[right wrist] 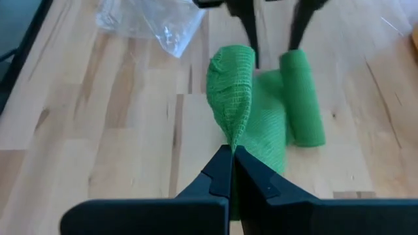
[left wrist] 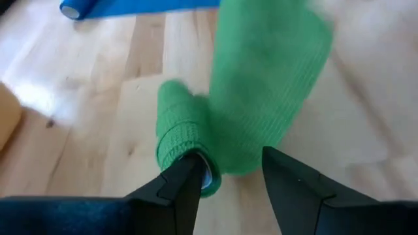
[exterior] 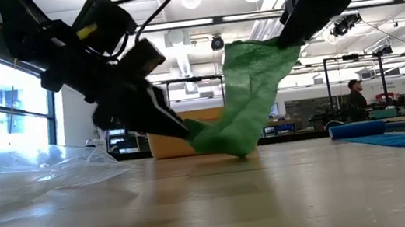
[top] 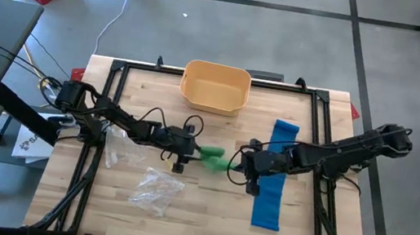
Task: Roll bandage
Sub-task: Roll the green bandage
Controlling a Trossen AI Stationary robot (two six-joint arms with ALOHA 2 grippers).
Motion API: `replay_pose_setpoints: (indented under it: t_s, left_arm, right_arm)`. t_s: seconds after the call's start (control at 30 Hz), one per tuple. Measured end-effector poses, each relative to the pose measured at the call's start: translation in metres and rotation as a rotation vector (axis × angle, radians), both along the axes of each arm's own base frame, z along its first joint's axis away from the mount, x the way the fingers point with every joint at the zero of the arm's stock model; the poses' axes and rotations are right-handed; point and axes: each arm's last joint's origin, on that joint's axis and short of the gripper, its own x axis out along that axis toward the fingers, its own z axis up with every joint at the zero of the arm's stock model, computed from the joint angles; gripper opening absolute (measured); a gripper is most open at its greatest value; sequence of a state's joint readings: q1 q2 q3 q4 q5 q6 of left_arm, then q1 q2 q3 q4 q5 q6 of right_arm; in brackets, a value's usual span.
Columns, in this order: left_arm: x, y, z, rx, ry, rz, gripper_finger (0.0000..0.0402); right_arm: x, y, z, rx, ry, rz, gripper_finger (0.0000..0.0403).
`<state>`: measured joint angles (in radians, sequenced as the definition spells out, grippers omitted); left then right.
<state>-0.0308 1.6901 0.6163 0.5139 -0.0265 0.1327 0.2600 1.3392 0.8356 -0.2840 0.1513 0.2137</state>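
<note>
From above, the green bandage [top: 215, 161] lies mid-table, stretched between the 2 arms; the left gripper [top: 191, 154] is at its 9 o'clock end and the right gripper [top: 241, 168] at its 3 o'clock end. A yellow bin [top: 215, 86] sits at 12 o'clock, a blue cloth [top: 274, 176] at 3 o'clock and clear plastic wrap [top: 152, 188] at 7 o'clock.

At table level, the loose tail [exterior: 249, 84] rises from the table to the right gripper, probably to keep it taut for winding.

The left wrist view shows the left fingers [left wrist: 175, 189] spread apart, straddling the end of the rolled part [left wrist: 177, 134]; one touches its core, without clamping it.

The right wrist view shows the right fingers [right wrist: 219, 175] pinched closed on the tail's edge.
</note>
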Motion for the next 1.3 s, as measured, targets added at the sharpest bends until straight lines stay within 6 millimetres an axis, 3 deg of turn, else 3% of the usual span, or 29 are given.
replay_pose_setpoints:
  t_s: [0.17,0.4,0.67,1.07,1.3]
  left_arm:
    - [-0.001,0.000,0.005,-0.050,-0.006,-0.029,0.0155]
    - [-0.006,0.001,-0.008,-0.039,0.102,-0.012,0.0155]
    - [-0.005,-0.014,-0.017,0.068,0.127,-0.081,0.0154]
    - [-0.004,-0.025,-0.023,0.059,0.122,-0.106,0.0154]
    - [-0.005,-0.030,-0.023,-0.057,0.135,-0.046,0.0154]
  right_arm:
    - [0.000,-0.003,-0.001,0.005,0.008,-0.023,0.0000]
    - [-0.001,-0.002,0.009,0.005,-0.050,-0.002,0.0000]
    - [-0.008,-0.005,0.028,-0.005,-0.160,-0.033,0.0000]
    - [-0.007,-0.005,0.031,-0.001,-0.190,-0.029,0.0000]
    - [-0.004,-0.008,0.035,-0.003,-0.231,-0.033,0.0000]
